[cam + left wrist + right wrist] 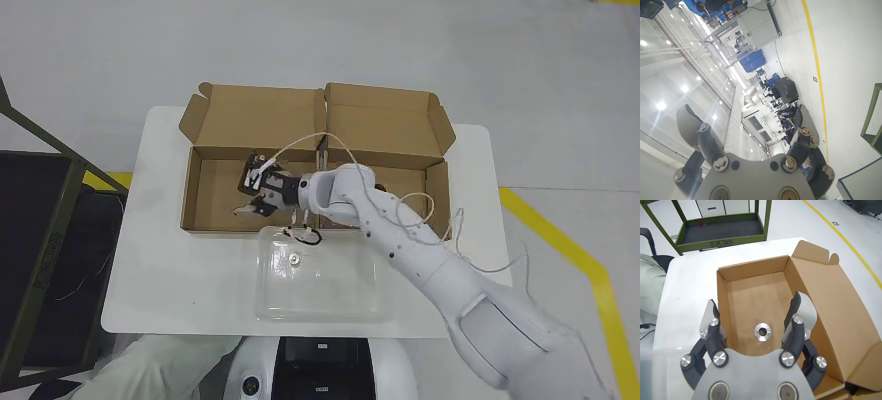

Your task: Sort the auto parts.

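Your right pincer point(255, 190) hangs wide open, empty, over the left half of the cardboard box point(190, 192), centre of the top frame. A metal ring point(762, 332) lies on the box floor beneath, walls close. Your left pincer point(743, 111) gapes empty.

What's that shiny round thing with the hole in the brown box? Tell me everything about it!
It is a small silver metal ring, thick and shiny, with a round hole through its middle and a sloped edge. It lies flat and alone on the floor of the open brown cardboard box. The right gripper hangs open over it, a finger to each side, not touching.
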`<state>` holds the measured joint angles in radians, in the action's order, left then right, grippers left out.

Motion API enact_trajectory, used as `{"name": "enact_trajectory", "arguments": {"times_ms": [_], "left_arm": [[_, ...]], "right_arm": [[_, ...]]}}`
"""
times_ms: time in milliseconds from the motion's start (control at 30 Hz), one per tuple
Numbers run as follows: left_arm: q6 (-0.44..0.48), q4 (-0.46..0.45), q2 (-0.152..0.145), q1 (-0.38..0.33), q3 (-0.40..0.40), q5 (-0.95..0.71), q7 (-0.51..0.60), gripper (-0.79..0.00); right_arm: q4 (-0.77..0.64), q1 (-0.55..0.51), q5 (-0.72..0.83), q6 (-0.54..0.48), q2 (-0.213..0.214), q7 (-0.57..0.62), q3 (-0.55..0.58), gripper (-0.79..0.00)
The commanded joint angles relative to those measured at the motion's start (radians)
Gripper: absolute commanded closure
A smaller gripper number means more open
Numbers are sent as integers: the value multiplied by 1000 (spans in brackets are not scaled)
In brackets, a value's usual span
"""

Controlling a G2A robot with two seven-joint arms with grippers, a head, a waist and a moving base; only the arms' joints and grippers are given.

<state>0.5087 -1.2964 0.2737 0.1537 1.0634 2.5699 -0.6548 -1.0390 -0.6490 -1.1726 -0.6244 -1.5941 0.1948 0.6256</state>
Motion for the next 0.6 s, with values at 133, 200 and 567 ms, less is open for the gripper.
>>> {"name": "enact_trajectory", "arguments": {"times_ms": [133, 200, 567], "left_arm": [[0, 0, 0, 0, 0, 0, 0, -785], [0, 0, 0, 0, 0, 0, 0, -785], [0, 0, 0, 0, 0, 0, 0, -785]], "right_arm": [[-311, -187, -54, -63, 95, 131, 165, -720], [-399, -255, -75, -116, 122, 150, 217, -727], [-657, -508, -200, -349, 214, 181, 370, -745]]}}
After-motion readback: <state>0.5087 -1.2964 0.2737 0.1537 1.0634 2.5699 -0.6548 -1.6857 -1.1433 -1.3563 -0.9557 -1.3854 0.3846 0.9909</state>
